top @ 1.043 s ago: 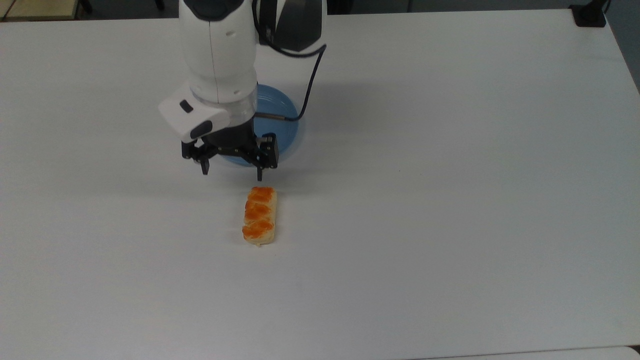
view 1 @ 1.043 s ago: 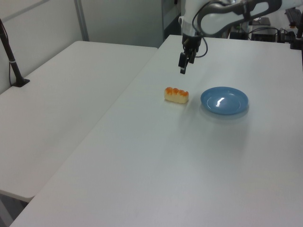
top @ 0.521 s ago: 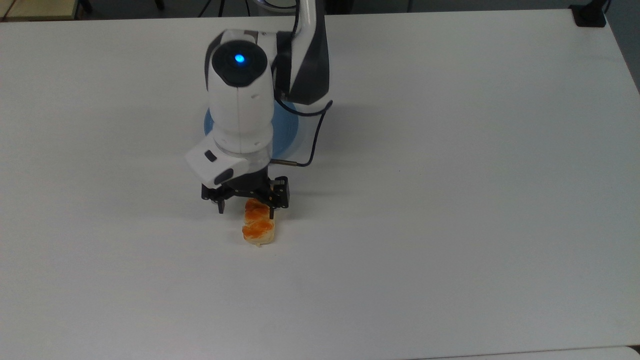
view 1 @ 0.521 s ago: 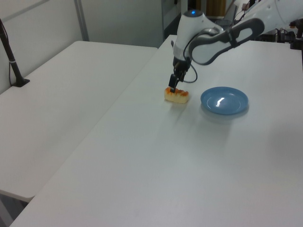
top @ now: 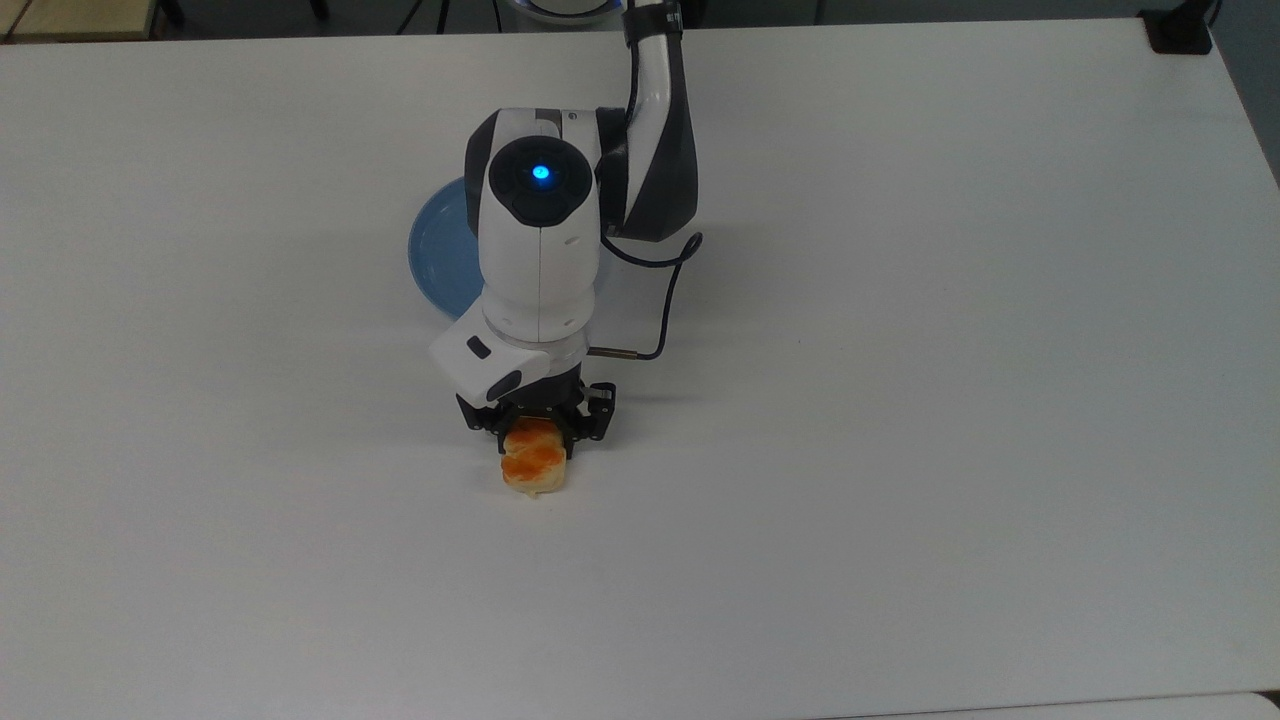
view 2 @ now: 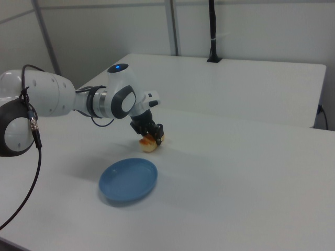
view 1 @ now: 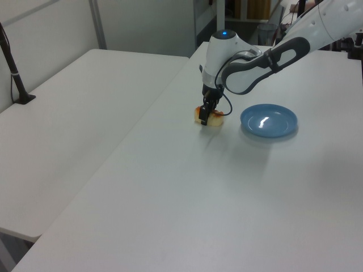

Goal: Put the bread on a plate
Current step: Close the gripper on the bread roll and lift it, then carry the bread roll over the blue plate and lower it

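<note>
Bread, the small oblong pale-yellow bar with glossy orange-brown braided bumps on top, was lying on the plain white table, nearest the camera in the top view, with the black two-finger gripper down over roughly its middle. The fingers looked drawn in narrow, one on each long side, but honestly I couldn't tell whether they were pressing it or just flanking it.

Handling-wise, my guess is it's light and soft-ish, so it'd squash or tear if pinched hard, and that shiny glaze could be a bit slippery. I'd grab it across the short width on the pale sides, under the bumps. The gripper sat roughly over the middle, so the free ends might droop or swing when lifted. Just my read.

Further back was the round shallow glossy blue plate with the raised rim. It was apart from the bread and had nothing on it, so the bread was not yet on it.

What each angle gave me: in the top view the white arm covered a good part of the plate, though the near end of the bread stuck out clearly. The left view showed the whole plate with bare table between it and the bread. The right view put the plate in front, with the bread tucked under the gripper behind it.
</note>
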You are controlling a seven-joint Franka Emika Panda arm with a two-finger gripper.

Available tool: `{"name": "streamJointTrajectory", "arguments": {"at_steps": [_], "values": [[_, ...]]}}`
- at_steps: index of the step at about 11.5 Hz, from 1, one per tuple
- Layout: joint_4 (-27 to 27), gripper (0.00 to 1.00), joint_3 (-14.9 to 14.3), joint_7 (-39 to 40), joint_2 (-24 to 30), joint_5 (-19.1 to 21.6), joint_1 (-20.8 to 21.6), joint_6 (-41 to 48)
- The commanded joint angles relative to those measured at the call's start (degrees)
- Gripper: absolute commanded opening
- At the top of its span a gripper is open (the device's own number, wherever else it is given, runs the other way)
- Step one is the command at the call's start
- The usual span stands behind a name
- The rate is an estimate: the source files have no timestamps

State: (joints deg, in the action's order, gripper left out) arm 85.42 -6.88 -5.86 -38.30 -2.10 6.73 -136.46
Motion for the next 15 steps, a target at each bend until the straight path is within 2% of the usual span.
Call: {"name": "streamJointTrajectory", "arguments": {"at_steps": [1, 4, 7, 12, 13, 15], "values": [[1.93, 0.23, -0.85, 5.15, 5.75, 1.31, -1.36, 1.80], [6.49, 0.25, -0.85, 10.32, 15.42, 1.31, -1.37, 15.13], [18.34, 0.30, -0.68, 12.72, 24.04, 1.14, -1.37, 18.51], [27.33, 0.36, -0.59, 14.30, 26.34, 0.44, -1.37, 18.51], [27.95, 0.44, -0.59, 14.30, 26.26, 0.00, -1.37, 18.51], [27.78, 1.00, -0.59, 13.95, 25.30, 0.00, -1.46, 18.43]]}}
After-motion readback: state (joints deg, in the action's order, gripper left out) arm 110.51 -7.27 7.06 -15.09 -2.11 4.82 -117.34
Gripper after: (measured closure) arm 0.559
